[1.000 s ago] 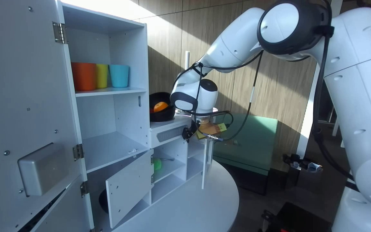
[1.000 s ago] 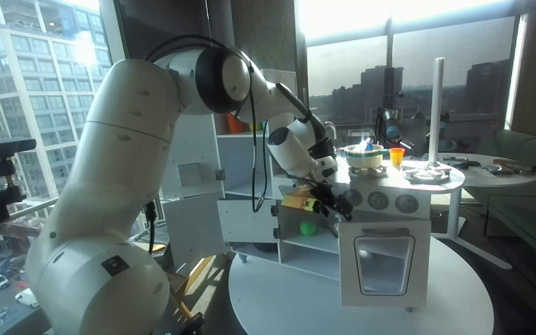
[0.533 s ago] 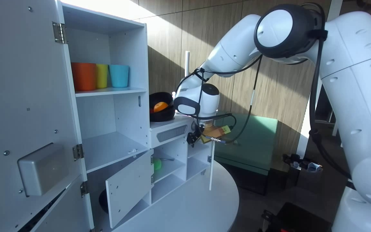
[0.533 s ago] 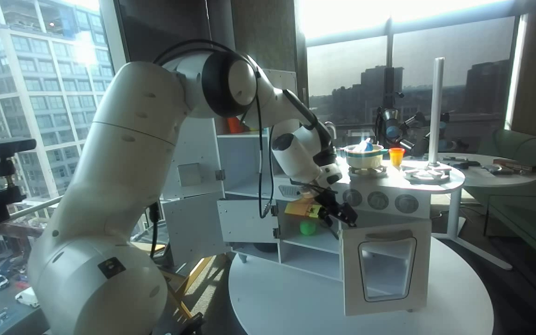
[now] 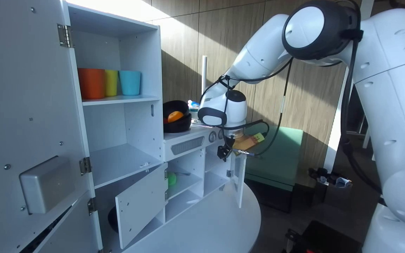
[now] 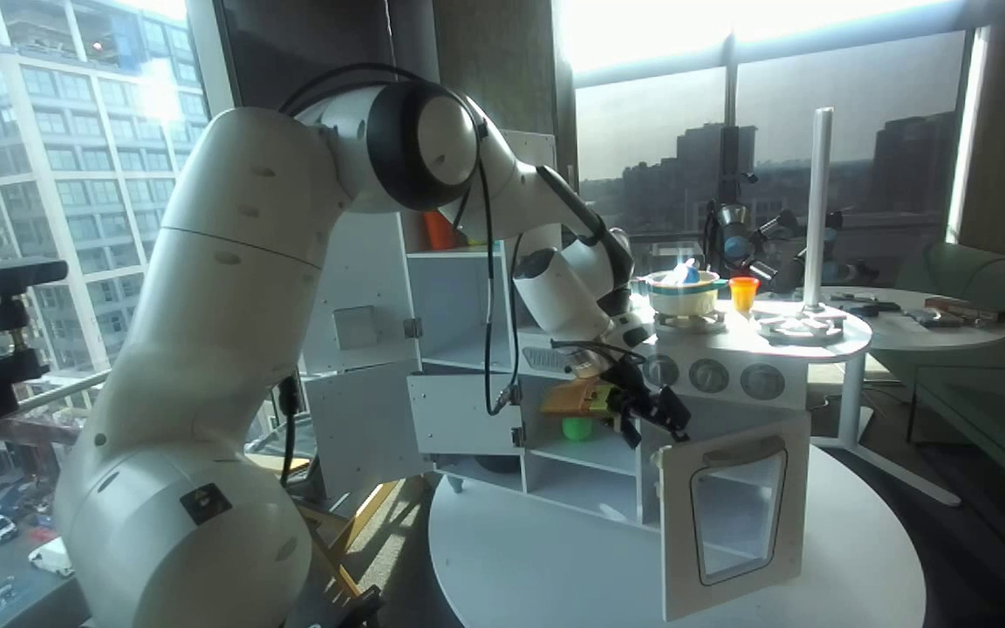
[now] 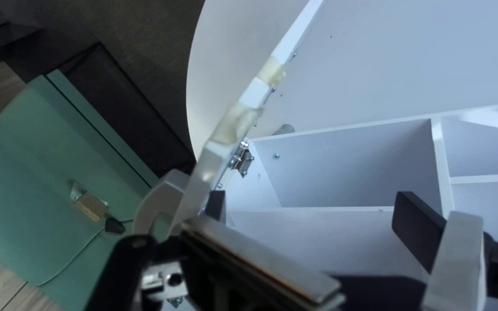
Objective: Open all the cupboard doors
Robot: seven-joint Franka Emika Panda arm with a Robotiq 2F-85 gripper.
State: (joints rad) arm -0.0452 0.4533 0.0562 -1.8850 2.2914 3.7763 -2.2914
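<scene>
The oven-style cupboard door (image 6: 677, 532) with a clear window stands partly open. Its edge runs down the left of the wrist view (image 7: 255, 93). My gripper (image 7: 317, 216) is open and empty; one finger is at the door's inner face, touching or very close. The gripper also shows in both exterior views (image 5: 225, 153) (image 6: 655, 432) at the door's top. The tall door (image 5: 23, 95), with a grey dispenser box, stands wide open. The lower door (image 5: 74, 228) below it is open too. The small middle door (image 5: 142, 207) stands ajar, also visible in an exterior view (image 6: 463, 414).
Coloured cups (image 5: 91, 83) stand on the upper shelf. Black bowls (image 5: 178, 124) with toy fruit sit on the counter. A pot (image 6: 684, 292) and an orange cup (image 6: 742, 293) stand on the stove top. A green object (image 6: 577, 427) lies inside. A round white table (image 6: 537, 567) bears the kitchen.
The oven-style door has swung further outward on its hinges. My gripper has moved outward with it, along the door's top inner side. The other doors have not moved.
</scene>
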